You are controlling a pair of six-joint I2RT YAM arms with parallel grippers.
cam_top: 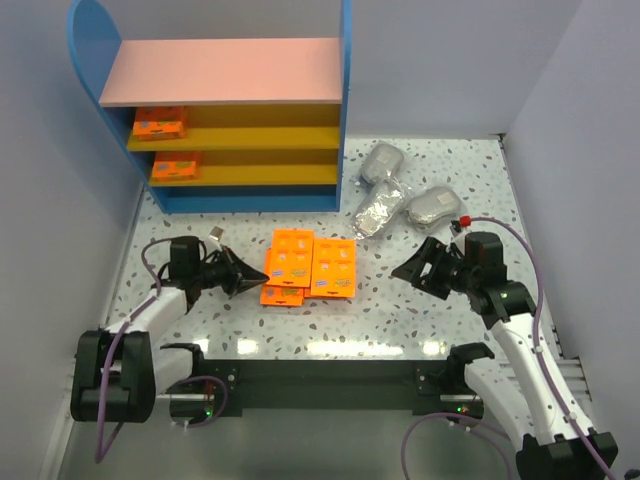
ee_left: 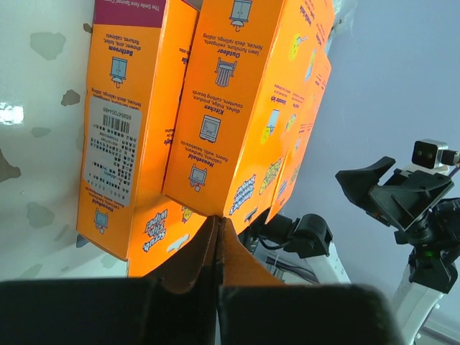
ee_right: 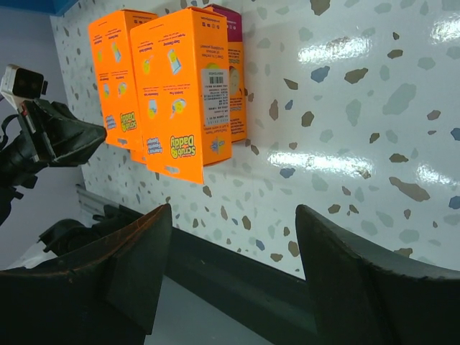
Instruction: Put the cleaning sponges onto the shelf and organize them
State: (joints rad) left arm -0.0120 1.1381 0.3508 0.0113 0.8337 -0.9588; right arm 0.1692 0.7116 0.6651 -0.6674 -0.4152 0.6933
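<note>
Four orange packs (cam_top: pixel 312 265) lie flat on the table (cam_top: pixel 400 320) in front of the shelf (cam_top: pixel 220 72). They overlap in a cluster, and their long sides run toward the shelf. Two more are lodged on its yellow boards, one on each, near the shelf's rounded end. Three grey bundles (cam_top: pixel 378 212) are gathered off the shelf's straight end.

The left gripper (cam_top: pixel 262 283) is laid low and level and pointed along the shelf front at the cluster's side, so the packs are met across their long axis. Its tip is right at the nearest pack's edge, and its fingers are pressed together with nothing seen between them. The right gripper (cam_top: pixel 410 265) is set apart on the cluster's other side, spread wide and empty. The left arm is judged the nearer for the next pack.
</note>
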